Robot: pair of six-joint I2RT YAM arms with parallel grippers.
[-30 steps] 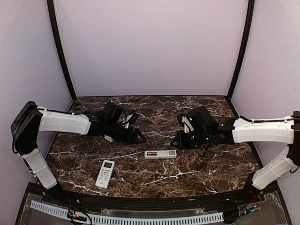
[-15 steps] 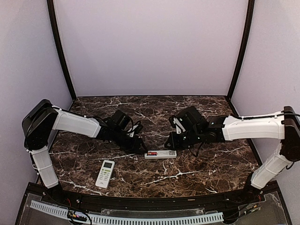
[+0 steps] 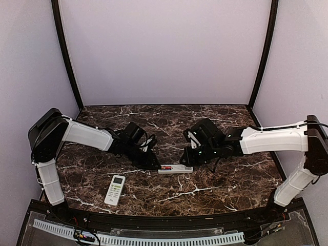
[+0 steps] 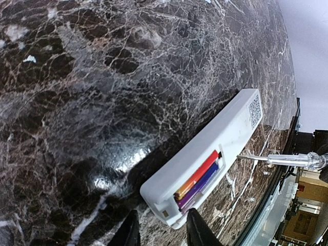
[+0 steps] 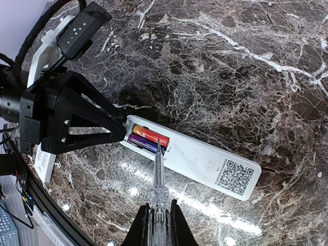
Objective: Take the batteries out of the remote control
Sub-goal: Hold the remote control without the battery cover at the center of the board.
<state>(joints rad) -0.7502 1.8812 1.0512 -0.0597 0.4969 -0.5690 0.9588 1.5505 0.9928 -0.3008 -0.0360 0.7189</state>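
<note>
A white remote [image 3: 177,168] lies back side up at mid table, its compartment uncovered. Two batteries [image 5: 148,139], one red and orange, one purple, lie side by side in it; they also show in the left wrist view [image 4: 200,177]. My left gripper [image 4: 161,236] is open, its fingertips [image 4: 197,233] just short of the remote's [image 4: 220,138] battery end, which lies in line with the gap. My right gripper [image 5: 156,225] is shut on a clear-handled screwdriver [image 5: 158,179]. Its tip is just short of the inner end of the batteries.
A second white remote [image 3: 115,189] with a small screen lies face up nearer the front edge, left of the arms' meeting point. The left gripper's black frame [image 5: 77,123] sits close against the remote's [image 5: 205,159] battery end. Purple walls enclose the dark marble table [image 3: 230,179].
Both arms have moved inward to the remote. The left gripper came to its battery end; the right brought the screwdriver tip down close to the compartment.
</note>
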